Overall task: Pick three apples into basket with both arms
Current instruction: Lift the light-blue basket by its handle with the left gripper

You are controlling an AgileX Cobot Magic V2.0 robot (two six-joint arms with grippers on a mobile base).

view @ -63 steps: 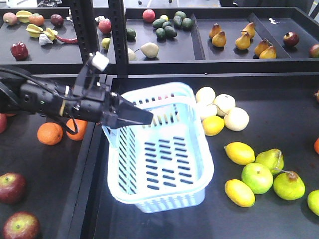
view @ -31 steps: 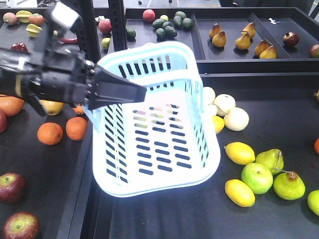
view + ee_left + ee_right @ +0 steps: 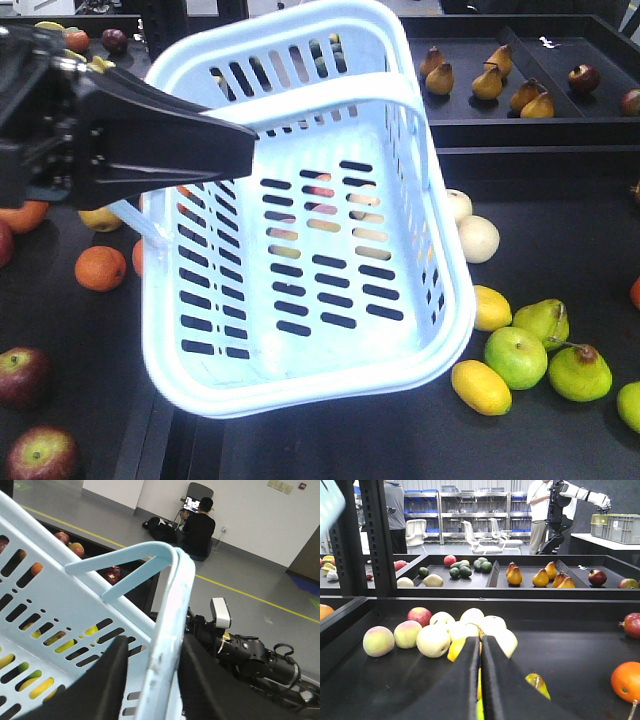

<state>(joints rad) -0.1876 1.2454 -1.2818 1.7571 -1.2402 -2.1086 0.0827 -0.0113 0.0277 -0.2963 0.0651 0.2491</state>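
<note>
Left claw: it was pinching the rim of the basket, near the place where the handle joins it.
Left wrist view: one dark finger was on each side of the pale rim, and the claw was closed on it.
Basket: it hung in the air on my left claw, tilted, with the open side toward the front camera. The fruit behind showed through the slots in the bottom.
First apple: dark red, on the left surface, outside the basket and apart from it.
Second apple: just in front of the first one, also on the left surface.
Third red fruit: it was cut by the left edge, so I could not tell what it was.
Orange: on the left surface, between the apples and my left arm.
Right claw: the fingers were pressed together with nothing between them, low over the right surface, pointing at a heap of pale fruit.
Lemon: on the right surface, just beside the low corner of the basket.
</note>
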